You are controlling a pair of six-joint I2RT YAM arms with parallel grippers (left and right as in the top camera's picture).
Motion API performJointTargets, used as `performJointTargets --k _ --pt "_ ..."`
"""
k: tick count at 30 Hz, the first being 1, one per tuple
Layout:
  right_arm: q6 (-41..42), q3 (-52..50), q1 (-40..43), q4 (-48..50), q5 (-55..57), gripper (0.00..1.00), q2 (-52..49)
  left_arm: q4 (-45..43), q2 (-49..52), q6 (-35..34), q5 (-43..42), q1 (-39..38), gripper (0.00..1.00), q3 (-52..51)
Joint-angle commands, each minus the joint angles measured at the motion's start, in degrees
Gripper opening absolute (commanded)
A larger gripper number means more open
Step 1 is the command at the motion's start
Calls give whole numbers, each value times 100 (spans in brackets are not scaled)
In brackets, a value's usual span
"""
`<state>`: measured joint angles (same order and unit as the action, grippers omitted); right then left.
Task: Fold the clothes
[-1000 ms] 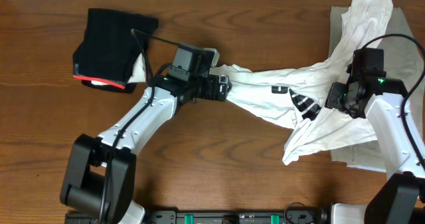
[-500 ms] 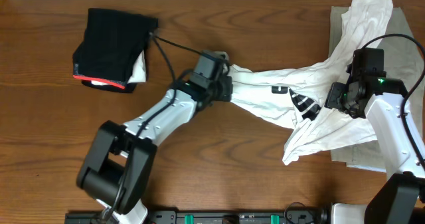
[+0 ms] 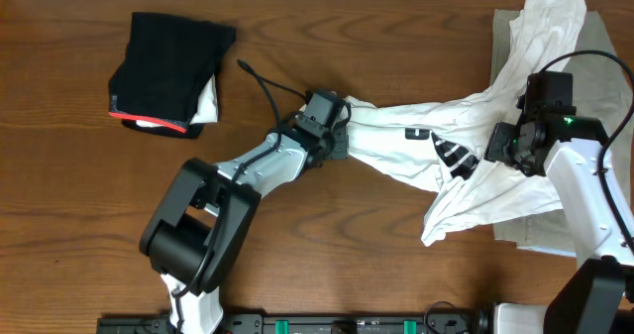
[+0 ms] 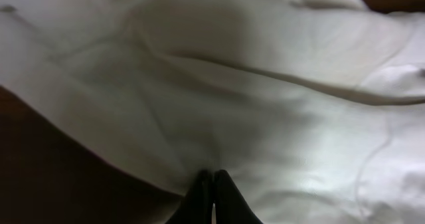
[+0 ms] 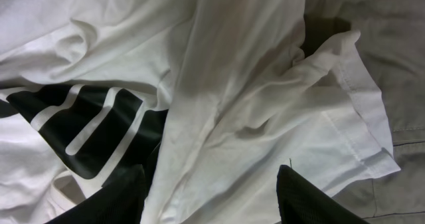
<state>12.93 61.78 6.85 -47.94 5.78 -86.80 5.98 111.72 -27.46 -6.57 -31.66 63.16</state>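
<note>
The clothes lie spread over the wooden table (image 3: pixel 297 225). A large white T-shirt (image 3: pixel 416 126) with a black striped print (image 3: pixel 454 156) stretches from the centre to the right. My left gripper (image 3: pixel 342 136) is at the shirt's left end. In the left wrist view its fingertips (image 4: pixel 212 177) are pressed together, pinching the white cloth (image 4: pixel 265 104). My right gripper (image 3: pixel 503 148) hovers open over the shirt's right part. Its two black fingers (image 5: pixel 113 197) stand wide apart above white fabric (image 5: pixel 252 117) and the print (image 5: pixel 93 124).
A folded black garment with a red edge (image 3: pixel 168 66) lies at the back left. A grey-beige garment (image 3: pixel 606 56) lies flat under the shirt at the right edge and shows in the right wrist view (image 5: pixel 392 51). A black cable (image 3: pixel 263 81) loops behind the left arm.
My left gripper has closed on the shirt's left end and shifted slightly right, its arm swinging in behind it. The right arm has not moved.
</note>
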Motion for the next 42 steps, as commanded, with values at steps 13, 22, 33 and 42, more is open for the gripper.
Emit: performJointTargets --k 13,22,33,42 --pt "-59 66 46 13 -20 62 -15 -225 627 168 581 144 6 85" --pt "-57 66 46 9 -22 62 -15 -372 627 1150 623 741 6 85" --pt "-52 66 46 15 -22 64 -15 -1574 866 1600 590 1235 6 85" --pt "-7 66 46 33 -20 64 -15 -2164 1189 1873 627 1314 6 258"
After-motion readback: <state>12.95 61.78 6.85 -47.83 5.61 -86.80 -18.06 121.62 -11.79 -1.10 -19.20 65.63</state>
